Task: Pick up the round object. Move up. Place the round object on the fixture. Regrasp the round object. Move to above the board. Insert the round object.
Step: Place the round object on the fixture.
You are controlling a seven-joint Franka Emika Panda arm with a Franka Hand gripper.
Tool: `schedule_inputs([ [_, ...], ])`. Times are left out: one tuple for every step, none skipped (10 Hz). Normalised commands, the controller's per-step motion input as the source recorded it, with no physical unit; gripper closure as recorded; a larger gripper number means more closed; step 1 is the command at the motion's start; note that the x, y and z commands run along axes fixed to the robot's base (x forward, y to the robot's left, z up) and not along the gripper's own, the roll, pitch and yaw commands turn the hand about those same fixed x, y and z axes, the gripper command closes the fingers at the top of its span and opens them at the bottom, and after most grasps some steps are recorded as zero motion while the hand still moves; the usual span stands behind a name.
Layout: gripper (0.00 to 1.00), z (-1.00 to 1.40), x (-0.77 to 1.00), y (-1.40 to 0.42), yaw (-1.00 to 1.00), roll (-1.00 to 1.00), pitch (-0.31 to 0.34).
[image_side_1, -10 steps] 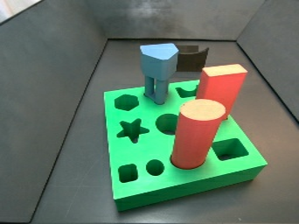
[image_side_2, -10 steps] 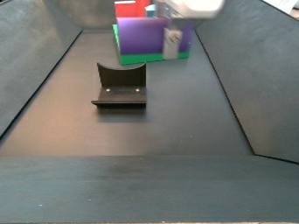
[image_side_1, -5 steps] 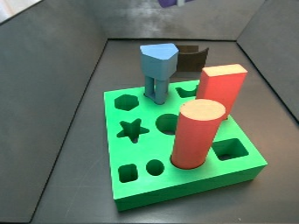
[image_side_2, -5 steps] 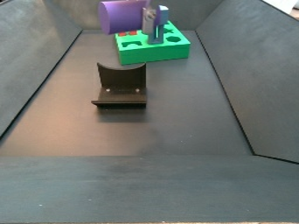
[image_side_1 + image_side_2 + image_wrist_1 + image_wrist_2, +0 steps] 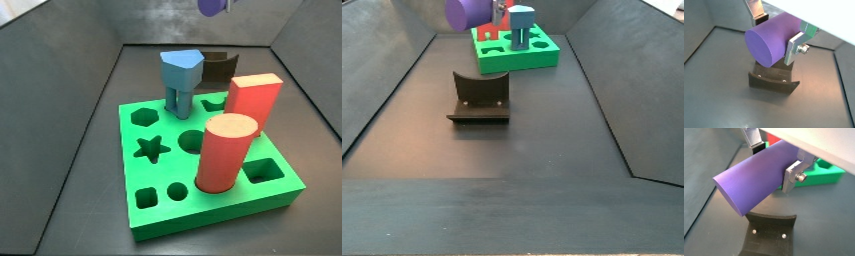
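Observation:
The round object is a smooth purple cylinder lying crosswise between my gripper's silver fingers, which are shut on it. In both wrist views it hangs above the black fixture; the purple cylinder reaches well past the gripper over the fixture. In both side views only part of the cylinder shows at the upper edge. The green board with shaped holes lies on the floor beyond the fixture.
On the board stand a blue pentagon-topped peg, a thick red cylinder and a red square block. Dark sloping walls enclose the floor on both sides. The board sits at the far end.
The gripper has carried the purple cylinder sideways; in a side view it went from in front of the board to the frame's upper edge. Board, pegs and fixture stayed put.

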Motion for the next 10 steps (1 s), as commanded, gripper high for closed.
schedule_inputs([
  [1.0,0.01,0.09,-0.05,1.0,-0.02,0.128],
  [1.0,0.01,0.06,-0.03,1.0,-0.02,0.135],
  [1.0,-0.06,0.19,0.7,0.72,-1.0,0.104],
  [1.0,-0.06,0.19,0.69,0.62,-1.0,0.104],
  [1.0,-0.05,0.14,0.5,0.53,-1.0,0.114],
  [1.0,-0.02,0.09,0.32,0.48,-1.0,0.13],
  [1.0,0.0,0.06,0.12,0.43,-1.0,0.166],
  [1.0,0.0,0.07,0.09,0.4,-1.0,0.195],
  [1.0,-0.01,0.07,0.07,0.35,-1.0,0.222],
  [1.0,-0.01,0.07,0.06,0.3,-1.0,0.246],
])
